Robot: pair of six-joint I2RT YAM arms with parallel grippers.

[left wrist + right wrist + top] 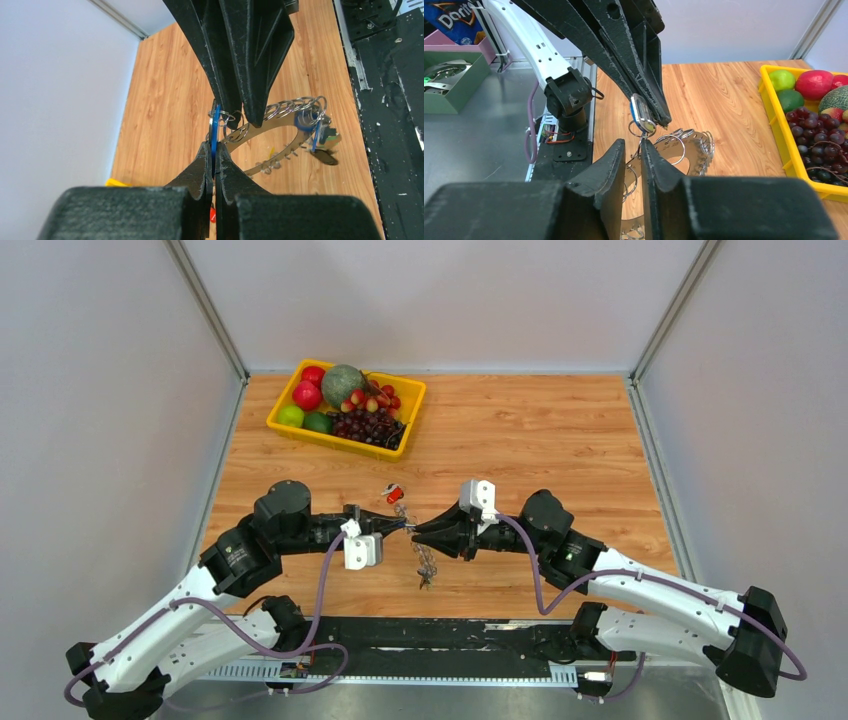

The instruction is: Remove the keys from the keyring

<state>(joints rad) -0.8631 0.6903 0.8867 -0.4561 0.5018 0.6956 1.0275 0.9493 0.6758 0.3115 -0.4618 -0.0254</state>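
Over the near middle of the wooden table (560,440), my left pincer (213,150) is pressed tight on the blue-headed key (215,131), held on edge, with the keyring (424,555) hanging below it. My right pincer (634,145) stands nearly closed round the small split ring (642,131) beside the key — whether it truly bites, I cannot tell. I'd grip that ring firmly, then draw apart slowly and straight. Both forearms lie low and level — tips meeting head-on.

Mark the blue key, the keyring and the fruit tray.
blue key (215,131): left wrist view, head's edge.
keyring (289,107): left wrist view, small linked rings.
fruit tray (312,436): top view, near wall.
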